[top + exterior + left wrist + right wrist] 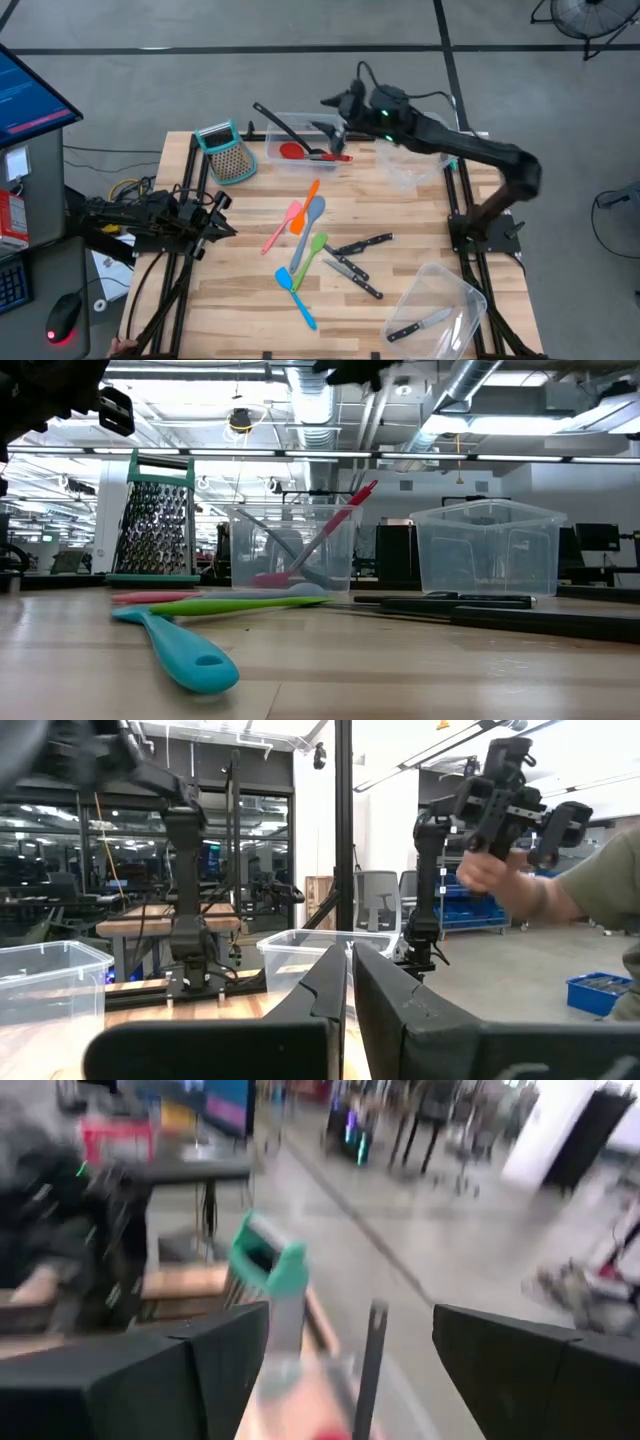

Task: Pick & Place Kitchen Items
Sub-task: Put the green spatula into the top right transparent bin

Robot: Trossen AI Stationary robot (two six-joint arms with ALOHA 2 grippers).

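Note:
The far clear bin (300,148) holds a red-headed spatula (291,151) and a black ladle (285,128), whose handles lean on its rim. My right gripper (335,103) hangs open above this bin, touching nothing; in its wrist view (350,1375) the fingers stand wide apart. On the table lie orange (311,192), pink (283,228), grey-blue (311,215), green (311,254) and blue (297,290) utensils, and three knives (365,243). My left gripper (350,982) rests shut at the table's left edge.
A teal-framed grater (228,152) stands left of the far bin. A second clear bin (415,168) sits under my right arm. A third bin (440,310) at the near right holds a knife (420,322). A person's hand (500,880) shows beyond the table.

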